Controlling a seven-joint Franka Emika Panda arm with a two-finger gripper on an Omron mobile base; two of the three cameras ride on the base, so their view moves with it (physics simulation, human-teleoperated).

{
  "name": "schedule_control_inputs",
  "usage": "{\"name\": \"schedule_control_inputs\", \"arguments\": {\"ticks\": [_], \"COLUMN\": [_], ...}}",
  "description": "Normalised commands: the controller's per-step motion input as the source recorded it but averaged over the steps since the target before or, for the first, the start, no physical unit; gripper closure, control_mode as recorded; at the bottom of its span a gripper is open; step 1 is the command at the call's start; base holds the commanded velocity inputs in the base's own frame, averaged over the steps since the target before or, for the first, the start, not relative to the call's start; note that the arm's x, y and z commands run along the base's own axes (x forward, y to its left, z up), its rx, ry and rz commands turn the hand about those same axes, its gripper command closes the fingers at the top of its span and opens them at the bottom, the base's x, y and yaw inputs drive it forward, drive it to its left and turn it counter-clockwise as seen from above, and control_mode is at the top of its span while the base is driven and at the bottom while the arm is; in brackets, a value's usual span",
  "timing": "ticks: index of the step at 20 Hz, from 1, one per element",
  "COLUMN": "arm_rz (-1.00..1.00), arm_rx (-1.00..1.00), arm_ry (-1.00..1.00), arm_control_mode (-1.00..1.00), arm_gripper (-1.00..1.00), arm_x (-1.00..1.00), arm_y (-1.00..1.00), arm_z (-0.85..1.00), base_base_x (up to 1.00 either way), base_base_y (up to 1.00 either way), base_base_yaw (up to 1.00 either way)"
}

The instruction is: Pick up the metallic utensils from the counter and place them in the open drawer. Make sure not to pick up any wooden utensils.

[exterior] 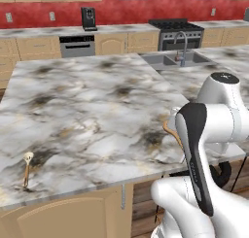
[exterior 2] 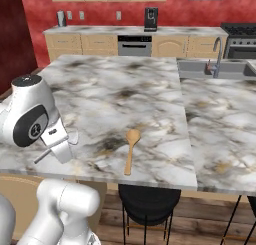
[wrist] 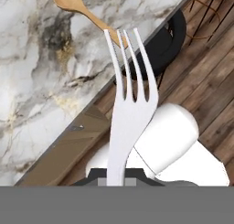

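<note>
Across the large white-grey marble counter [exterior: 92, 106] with dark and tan veining, plenty of bare slab is seen, running back to a grey sink and tap [exterior 2: 216, 59] set into its far side. At the counter's near edge the white arm is bent low, and the gripper [wrist: 119, 175] is seen in the hand view pinched shut on a pale silvery metal fork [wrist: 128, 104]. The fork's handle is clamped between the jaws and its four tines are pointed up the hand view, straight out from the fingertips. Behind the fork, the counter's edge is crossed on a slant, with brown wooden floor and a black round stool [exterior 2: 145, 201] beyond it. The fork is held over that edge, above the floor side, clear of the slab. A brown curved wooden spoon [exterior 2: 130, 149] is left lying on the counter near the front edge, its bowl pointed away from the edge. Well apart from it, near the counter's left front corner, a thin tan wooden stick with a small pale round head [exterior: 26, 168] is seen lying flat.
</note>
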Motion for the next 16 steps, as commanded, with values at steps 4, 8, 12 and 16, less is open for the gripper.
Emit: {"name": "schedule_control_inputs", "arguments": {"ticks": [4, 8, 12, 16], "arm_rz": [0.00, 0.00, -0.14, 0.00], "arm_rx": [0.00, 0.00, 0.01, 0.00], "arm_ry": [0.00, 0.00, 0.00, 0.00], "arm_control_mode": [-1.00, -1.00, 1.00, 1.00], "arm_gripper": [1.00, 1.00, 1.00, 1.00], "arm_x": [0.00, -0.06, -0.42, 0.00], "arm_y": [0.00, 0.00, -0.25, 0.00], "arm_z": [0.00, 0.00, -0.01, 0.00], "base_base_x": [0.00, 0.00, -0.17, -0.65], "base_base_y": [0.00, 0.00, -0.08, -0.29], "base_base_yaw": [0.00, 0.00, -0.06, -0.33]}}
